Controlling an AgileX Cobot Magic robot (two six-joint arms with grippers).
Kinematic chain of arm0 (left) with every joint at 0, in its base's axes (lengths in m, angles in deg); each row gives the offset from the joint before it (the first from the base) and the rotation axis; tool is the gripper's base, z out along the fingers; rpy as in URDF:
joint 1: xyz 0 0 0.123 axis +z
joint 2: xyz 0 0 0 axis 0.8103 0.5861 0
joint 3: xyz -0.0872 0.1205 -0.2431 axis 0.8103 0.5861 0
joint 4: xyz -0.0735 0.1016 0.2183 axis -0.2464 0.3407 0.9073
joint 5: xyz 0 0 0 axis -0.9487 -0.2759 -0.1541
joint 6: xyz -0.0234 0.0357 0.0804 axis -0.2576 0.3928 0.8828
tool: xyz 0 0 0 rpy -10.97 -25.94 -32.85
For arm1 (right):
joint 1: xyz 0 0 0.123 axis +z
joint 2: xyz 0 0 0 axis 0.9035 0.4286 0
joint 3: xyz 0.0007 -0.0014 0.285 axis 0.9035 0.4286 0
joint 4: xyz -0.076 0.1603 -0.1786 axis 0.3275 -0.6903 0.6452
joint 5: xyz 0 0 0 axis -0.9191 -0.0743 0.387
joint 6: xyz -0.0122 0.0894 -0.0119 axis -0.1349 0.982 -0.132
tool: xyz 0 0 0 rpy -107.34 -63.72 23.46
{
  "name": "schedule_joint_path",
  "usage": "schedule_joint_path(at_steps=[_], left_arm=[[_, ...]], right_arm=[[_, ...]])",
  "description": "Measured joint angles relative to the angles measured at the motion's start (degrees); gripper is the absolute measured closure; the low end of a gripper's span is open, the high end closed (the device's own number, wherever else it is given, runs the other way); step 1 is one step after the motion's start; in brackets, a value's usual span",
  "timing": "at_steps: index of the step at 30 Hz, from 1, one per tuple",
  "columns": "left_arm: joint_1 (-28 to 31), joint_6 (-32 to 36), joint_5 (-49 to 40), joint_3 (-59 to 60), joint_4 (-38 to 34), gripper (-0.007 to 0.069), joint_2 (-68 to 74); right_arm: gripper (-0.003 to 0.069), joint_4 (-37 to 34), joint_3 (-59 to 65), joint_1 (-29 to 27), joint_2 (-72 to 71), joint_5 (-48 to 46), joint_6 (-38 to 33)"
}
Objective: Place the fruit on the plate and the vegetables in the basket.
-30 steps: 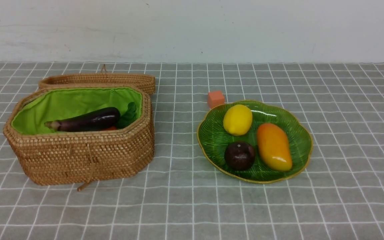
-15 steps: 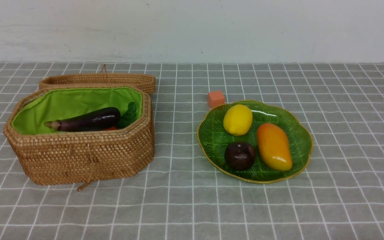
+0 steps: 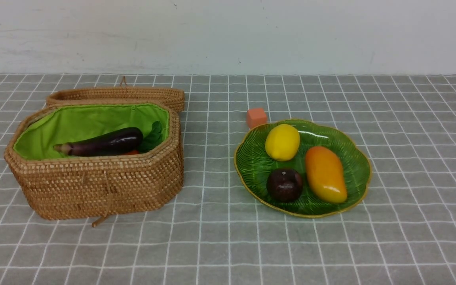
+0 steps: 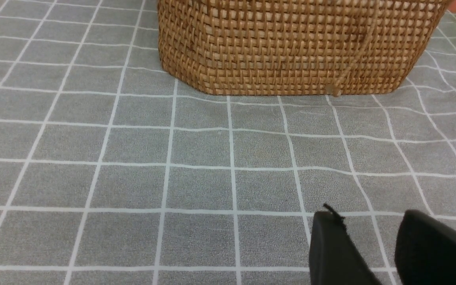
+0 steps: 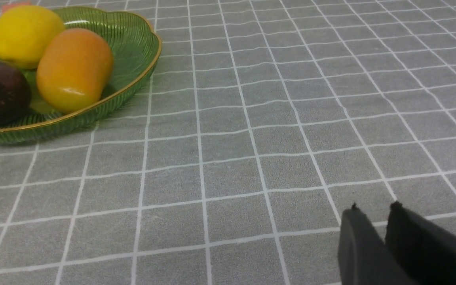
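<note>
The wicker basket [image 3: 101, 186] stands at the left with its lid [image 3: 117, 95] folded back behind it. In its green lining lie a dark purple eggplant [image 3: 101, 144], a sliver of orange carrot [image 3: 132, 152] and green leaves [image 3: 152, 136]. The green plate [image 3: 251, 162] on the right holds the lemon [image 3: 282, 141], the maroon plum [image 3: 284, 185] and the mango [image 3: 325, 174]. Neither arm appears in the front view. My left gripper [image 4: 370, 221] hangs open and empty over the cloth in front of the basket [image 4: 291, 47]. My right gripper [image 5: 374, 209] is empty, its jaws narrowly parted, to the side of the plate [image 5: 133, 83].
A small orange cube [image 3: 256, 117] sits just behind the plate. The grey checked tablecloth [image 3: 220, 245] covers the table up to the white wall [image 3: 228, 35] at the back.
</note>
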Motion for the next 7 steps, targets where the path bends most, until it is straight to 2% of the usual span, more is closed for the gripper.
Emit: schedule_joint_path(at_steps=[7], left_arm=[[0.0,0.0,0.0,0.0,0.0,0.0386,0.0]], right_arm=[[0.0536,0.0,0.0,0.0,0.0,0.0,0.0]])
